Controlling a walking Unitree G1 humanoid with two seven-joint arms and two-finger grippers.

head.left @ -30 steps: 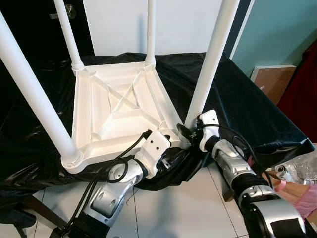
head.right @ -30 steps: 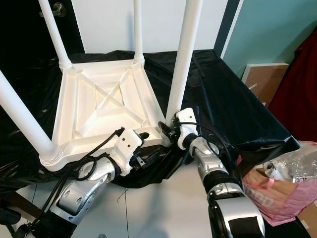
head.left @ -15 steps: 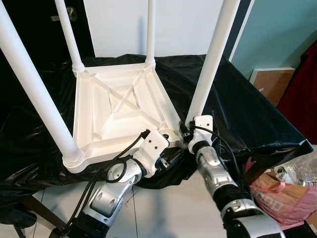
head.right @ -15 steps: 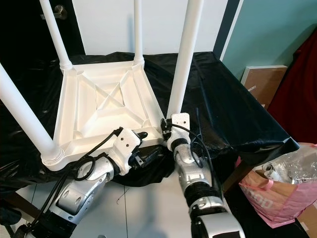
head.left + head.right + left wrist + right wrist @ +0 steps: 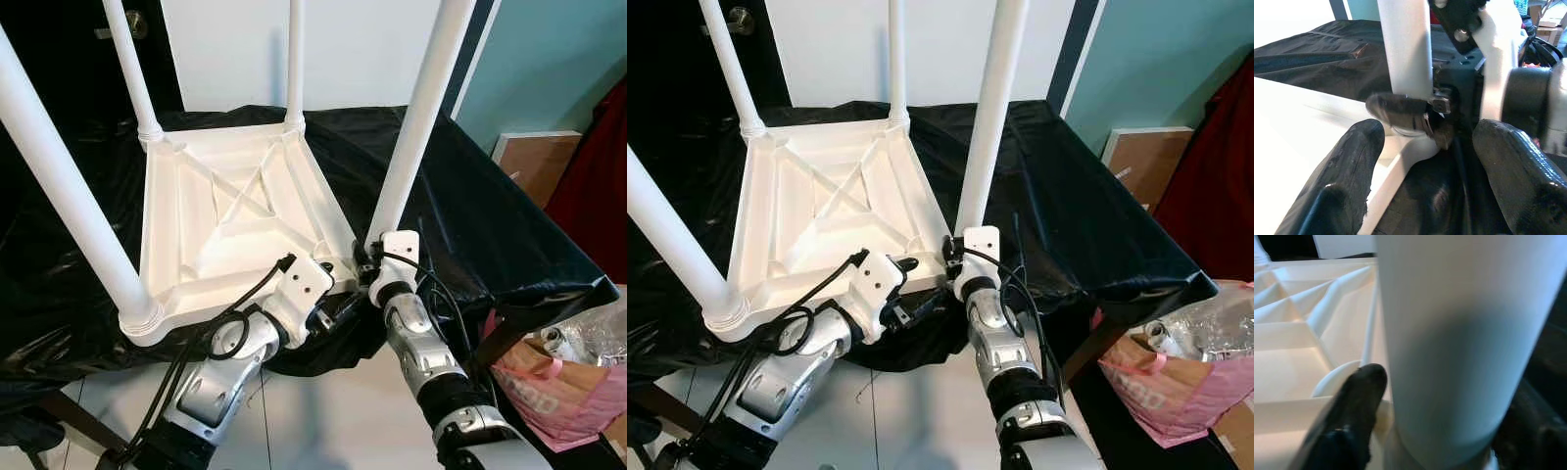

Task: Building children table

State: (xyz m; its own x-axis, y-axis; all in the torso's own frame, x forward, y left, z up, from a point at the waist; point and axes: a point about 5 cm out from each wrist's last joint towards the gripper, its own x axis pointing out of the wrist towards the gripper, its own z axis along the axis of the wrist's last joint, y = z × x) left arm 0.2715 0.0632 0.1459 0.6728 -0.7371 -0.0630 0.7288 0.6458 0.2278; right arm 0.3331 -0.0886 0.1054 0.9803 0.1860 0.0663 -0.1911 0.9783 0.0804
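Note:
A white plastic children's table [image 5: 235, 225] lies upside down on a black cloth, its legs pointing up. My right gripper [image 5: 367, 257] is at the foot of the near right leg [image 5: 416, 127], where the leg meets the table corner. In the right wrist view that leg [image 5: 1449, 333] sits between the black fingers [image 5: 1352, 421], which stand open around it. My left gripper [image 5: 343, 308] is just below the same corner. Its fingers [image 5: 1352, 171] are spread wide and hold nothing. The left wrist view looks at the leg [image 5: 1405, 49] and the right gripper's finger against it.
The black cloth [image 5: 490, 225] hangs over the support's front and right edges. A pink bag [image 5: 568, 392] with clear plastic stands on the floor at the right. A brown board [image 5: 534, 162] leans on the teal wall. A dark door [image 5: 59, 59] is at the back left.
My right forearm has swung in to the left and now stands nearly straight behind the leg, with the gripper at its base. The left arm has hardly moved.

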